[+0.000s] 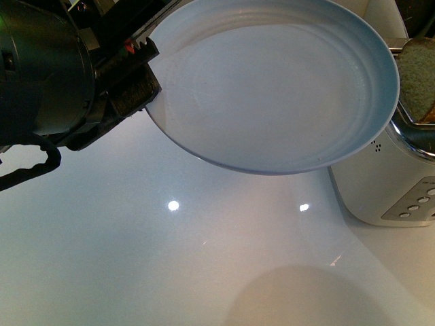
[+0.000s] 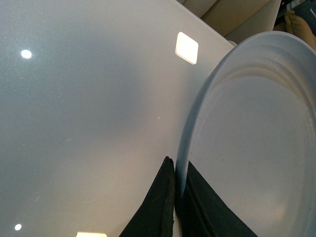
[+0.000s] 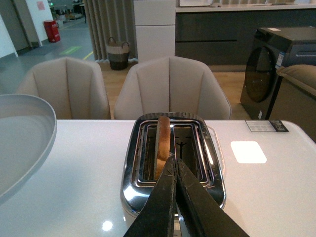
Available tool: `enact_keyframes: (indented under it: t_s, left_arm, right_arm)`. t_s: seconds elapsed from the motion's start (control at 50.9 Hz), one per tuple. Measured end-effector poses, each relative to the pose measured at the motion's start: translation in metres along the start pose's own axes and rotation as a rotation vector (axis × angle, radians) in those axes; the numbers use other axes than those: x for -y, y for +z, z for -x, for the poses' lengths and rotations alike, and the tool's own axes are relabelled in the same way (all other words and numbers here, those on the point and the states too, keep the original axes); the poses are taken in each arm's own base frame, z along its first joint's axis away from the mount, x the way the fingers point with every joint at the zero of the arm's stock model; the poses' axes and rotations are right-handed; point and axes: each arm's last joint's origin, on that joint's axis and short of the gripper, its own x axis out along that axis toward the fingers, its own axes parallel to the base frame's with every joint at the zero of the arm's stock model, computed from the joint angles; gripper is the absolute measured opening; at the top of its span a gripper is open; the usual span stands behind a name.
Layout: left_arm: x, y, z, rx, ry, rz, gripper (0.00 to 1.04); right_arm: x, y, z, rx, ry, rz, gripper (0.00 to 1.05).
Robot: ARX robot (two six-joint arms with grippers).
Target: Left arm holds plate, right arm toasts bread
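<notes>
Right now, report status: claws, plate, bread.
Left claw shut on plate rim, plate held clear of table. Right claw shut over toaster. Bread upright in toaster slot. No obstruction seen.

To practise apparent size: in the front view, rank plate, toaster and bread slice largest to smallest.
1. plate, apparently nearest the camera, so enlarged.
2. toaster, cut off by the frame edge.
3. bread slice, only partly in view.
</notes>
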Motion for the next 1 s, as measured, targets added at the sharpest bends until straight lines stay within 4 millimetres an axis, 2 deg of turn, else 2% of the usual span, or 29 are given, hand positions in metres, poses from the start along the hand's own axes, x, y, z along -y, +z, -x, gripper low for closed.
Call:
enact_keyframes:
  t_s: [0.177, 0.314, 0.471, 0.727, 0.825, 0.884, 0.943, 1.002]
  left_arm:
    - [0.000, 0.000, 0.000, 0.000, 0.000, 0.000, 0.03]
    - [0.000, 0.000, 0.000, 0.001, 0.000, 0.000, 0.03]
    - [0.000, 0.000, 0.000, -0.002, -0.002, 0.000, 0.03]
    - [0.000, 0.000, 0.000, 0.000, 0.000, 0.000, 0.03]
    - [0.000, 0.000, 0.000, -0.001, -0.001, 0.000, 0.03]
    - [0.000, 0.000, 0.000, 0.000, 0.000, 0.000, 0.03]
    - [0.000, 0.000, 0.000, -0.001, 0.000, 0.000, 0.03]
    - [0.000, 0.000, 0.000, -0.001, 0.000, 0.000, 0.03]
  right_arm:
    - [0.000, 0.000, 0.002, -0.001, 0.000, 0.000, 0.02]
    - [0.000, -0.003, 0.013, -0.009, -0.001, 0.000, 0.02]
    - [0.000, -0.003, 0.014, -0.006, -0.001, 0.000, 0.02]
    - [0.000, -0.003, 0.014, -0.006, -0.001, 0.001, 0.46]
    - [0.000, -0.003, 0.014, -0.005, -0.001, 0.000, 0.69]
    - [0.000, -0.003, 0.014, -0.006, -0.001, 0.000, 0.78]
    - [0.000, -0.003, 0.014, -0.005, -0.001, 0.000, 0.91]
    - [0.000, -0.003, 0.014, -0.005, -0.001, 0.000, 0.97]
